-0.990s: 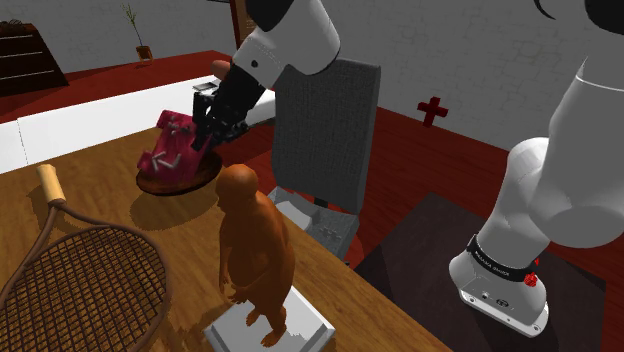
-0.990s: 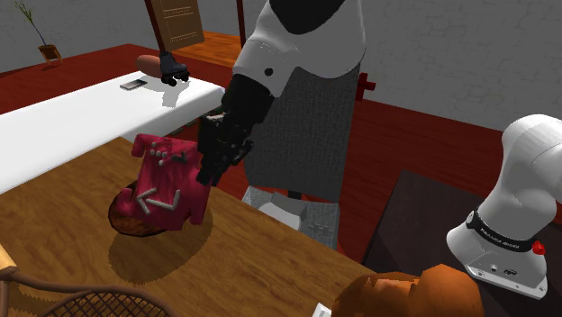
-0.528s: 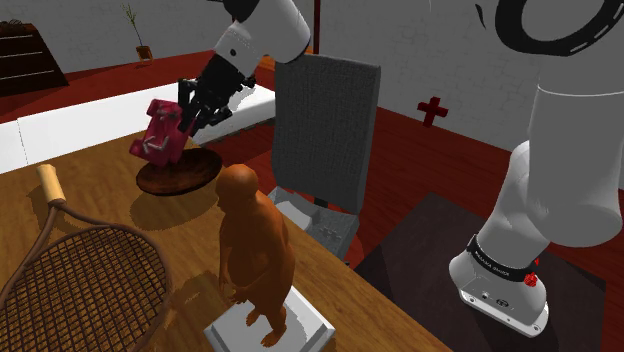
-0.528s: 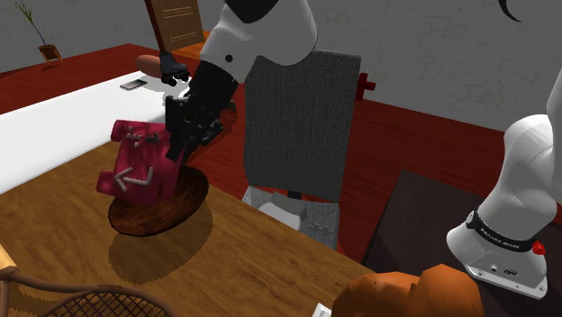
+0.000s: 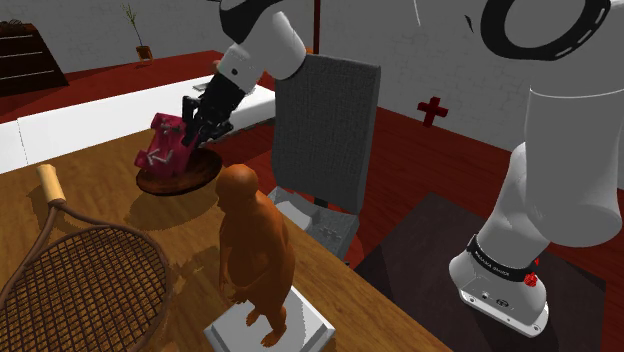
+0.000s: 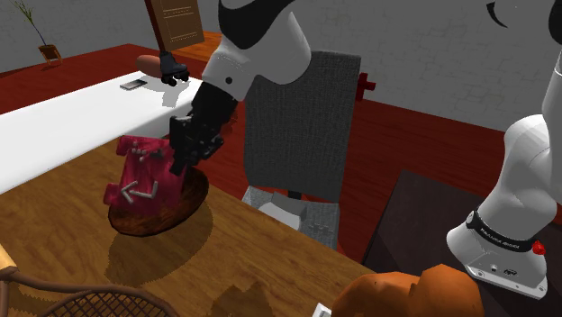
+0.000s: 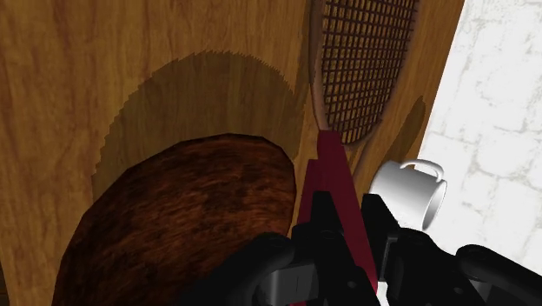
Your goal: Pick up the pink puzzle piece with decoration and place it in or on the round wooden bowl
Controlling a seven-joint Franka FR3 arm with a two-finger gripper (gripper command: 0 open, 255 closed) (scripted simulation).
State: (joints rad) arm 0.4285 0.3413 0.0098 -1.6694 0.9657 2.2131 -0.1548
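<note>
The pincer (image 6: pixel 186 151) grips the pink puzzle piece (image 6: pixel 137 182), holding it low over the dark wooden bowl (image 6: pixel 178 207) on the bench (image 6: pixel 257 261) — so the pick-up looks done, with only the setting down and release left.

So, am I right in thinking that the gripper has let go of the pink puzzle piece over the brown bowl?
Not quite. The gripper is shut on the pink puzzle piece. The wrist view shows its fingers clasping the piece's edge between them. The rest is right: the piece hangs over the brown bowl.
</note>
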